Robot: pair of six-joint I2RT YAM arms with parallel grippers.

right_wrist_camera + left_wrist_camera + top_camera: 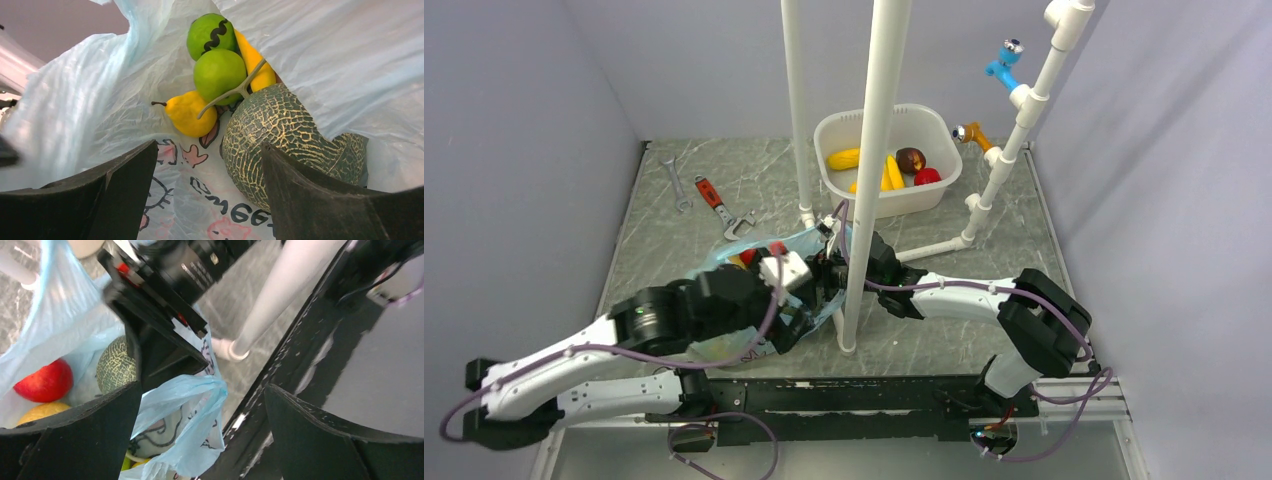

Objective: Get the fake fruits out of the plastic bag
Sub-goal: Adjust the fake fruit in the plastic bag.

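Note:
The light blue plastic bag (796,240) lies on the table between both arms, mouth held wide. My right gripper (210,165) is open inside it. Its right finger lies against a netted green melon (285,135), and the printed bag floor shows between the fingers. Behind the melon sit two green apples (218,72), a yellow pear (190,114) and a yellow banana (255,62). My left gripper (200,405) is open at the bag's rim, a loose fold of the bag (185,400) hanging between its fingers. In the left wrist view the melon (116,365) and a red apple (46,381) show inside.
A white tub (944,170) at the back holds several fruits. Two white pipes (869,170) rise just beside the bag, with more pipework at the right. A red-handled wrench (714,200) and a grey wrench (676,185) lie at the back left.

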